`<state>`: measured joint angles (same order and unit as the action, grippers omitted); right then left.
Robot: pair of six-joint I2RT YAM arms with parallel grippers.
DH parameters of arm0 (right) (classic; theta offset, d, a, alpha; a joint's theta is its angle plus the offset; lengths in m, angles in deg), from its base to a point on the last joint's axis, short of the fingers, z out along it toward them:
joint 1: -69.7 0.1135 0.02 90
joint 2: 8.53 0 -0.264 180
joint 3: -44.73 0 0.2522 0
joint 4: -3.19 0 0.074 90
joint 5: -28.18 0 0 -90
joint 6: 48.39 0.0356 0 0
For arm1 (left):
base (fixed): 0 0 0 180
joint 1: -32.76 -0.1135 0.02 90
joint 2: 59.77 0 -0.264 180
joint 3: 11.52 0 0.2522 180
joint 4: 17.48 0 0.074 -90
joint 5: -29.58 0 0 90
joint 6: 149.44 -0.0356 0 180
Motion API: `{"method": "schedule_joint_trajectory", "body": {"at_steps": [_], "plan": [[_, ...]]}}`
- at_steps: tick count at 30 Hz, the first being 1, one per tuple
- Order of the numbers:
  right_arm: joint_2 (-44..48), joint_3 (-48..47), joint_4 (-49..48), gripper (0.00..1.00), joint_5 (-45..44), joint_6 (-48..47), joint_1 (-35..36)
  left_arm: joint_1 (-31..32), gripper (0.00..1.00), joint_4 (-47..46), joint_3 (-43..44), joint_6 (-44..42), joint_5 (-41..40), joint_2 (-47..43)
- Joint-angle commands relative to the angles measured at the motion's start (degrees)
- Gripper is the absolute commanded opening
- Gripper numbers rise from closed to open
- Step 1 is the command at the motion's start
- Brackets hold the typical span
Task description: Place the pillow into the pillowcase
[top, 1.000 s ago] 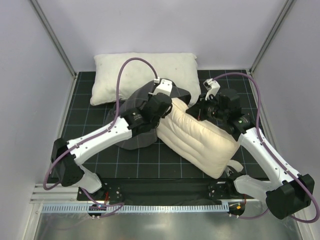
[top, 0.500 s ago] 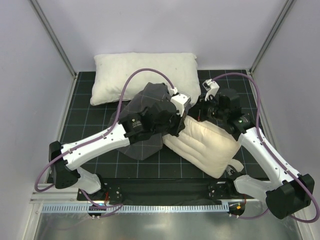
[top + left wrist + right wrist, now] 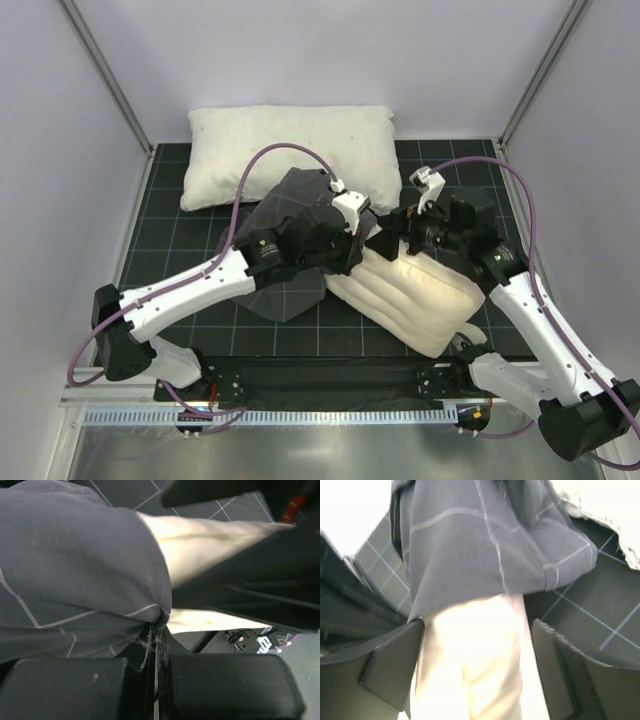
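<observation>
There's the left claw [image 3: 155, 652] pinching the pillowcase [image 3: 75, 570] mouth, right claw [image 3: 477, 647] spread loose astride the partly sleeved pillow [image 3: 410, 292]: next, I reckon, grab and shove deeper.

On my worktop [image 3: 170, 240] I see the pillowcase [image 3: 290, 225] left of centre, with the pillow [image 3: 415, 300] to its right and nearer me. The pillow's far-left end sits inside the pillowcase's mouth, and the rest sticks out toward the near right. A second pillow [image 3: 290, 150] lies along the far edge, just behind the pillowcase. My left end effector [image 3: 156, 670] sits on the pillowcase's right edge. My right end effector [image 3: 475, 670] is just right of it, one finger on either side of the pillow.
</observation>
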<state>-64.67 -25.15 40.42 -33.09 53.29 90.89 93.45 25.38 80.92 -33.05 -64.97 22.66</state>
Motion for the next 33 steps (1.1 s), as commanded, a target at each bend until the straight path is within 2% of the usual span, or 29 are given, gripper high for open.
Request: {"method": "schedule_joint_trajectory", "body": {"at_steps": [1, 4, 8, 11, 12, 13, 14, 16, 17, 20, 24, 26, 27, 30, 31, 33], "plan": [[4.61, -1.11, 7.38, 1.0, 3.79, -3.51, 0.34, 0.05, 0.0, -1.94, -1.68, 1.03, -1.59, -2.36], [9.36, 1.62, 8.44, 1.0, 4.23, -3.68, 0.34, 0.05, 0.0, -1.94, -1.86, 0.77, -2.65, -2.45], [10.44, 0.4, 17.28, 1.0, 3.27, -7.19, 0.52, -0.04, 0.0, -2.03, -1.59, 0.85, -3.09, -2.45], [9.56, 0.83, 20.91, 0.99, -4.96, -6.42, 4.02, -0.04, 0.0, -1.94, -1.59, 0.94, -3.88, -3.15], [8.95, 1.27, 21.36, 0.97, -7.7, -6.41, 7.51, -0.04, 0.0, -1.86, -1.59, 1.03, -4.75, -3.33], [7.9, 1.27, 21.36, 0.97, -7.72, -5.89, 7.55, -0.04, 0.0, -1.86, -1.42, 1.03, -4.76, -3.42], [6.93, 0.84, 22.23, 0.96, -11.99, -5.53, 10.86, -0.04, 0.0, -1.42, -1.24, 1.29, -5.46, -3.42], [3.94, 0.75, 22.33, 0.92, -16.23, -4.3, 13.87, -0.13, 0.0, -1.24, -0.28, 1.73, -4.94, -3.24], [2.98, 0.66, 22.07, 0.73, -17.64, -4.21, 14.31, -0.13, 0.0, -0.98, 0.07, 1.91, -4.24, -3.16], [0.16, -0.57, 19.96, 0.32, -17.4, -3.07, 14.32, -0.13, 0.0, 0.42, 2.18, 2.26, -2.66, -3.42], [1.21, -7.49, 18.46, 0.25, -15.03, -2.01, 14.32, -0.13, 0.0, 2.88, 7.27, 3.05, 0.5, -4.82], [1.65, -15.83, 20.65, 0.21, -15.02, -1.67, 14.32, -0.13, 0.0, 3.59, 10.79, 4.19, 2.52, -6.31], [1.56, -19.0, 21.79, 0.14, -15.54, -1.4, 14.32, -0.04, 0.0, 3.85, 12.02, 4.8, 4.28, -6.84], [-0.8, -32.09, 27.67, 0.04, -15.55, -0.7, 14.23, -0.13, 0.0, 3.42, 14.66, 8.4, 8.41, -9.92], [-1.6, -38.13, 30.39, 0.04, -13.63, -0.7, 14.23, -0.04, 0.0, 2.2, 14.93, 10.24, 9.38, -10.79], [-3.36, -42.74, 31.29, 0.04, -11.52, 0.27, 14.23, -0.04, 0.0, 0.26, 15.19, 12.36, 11.58, -12.99]]}}
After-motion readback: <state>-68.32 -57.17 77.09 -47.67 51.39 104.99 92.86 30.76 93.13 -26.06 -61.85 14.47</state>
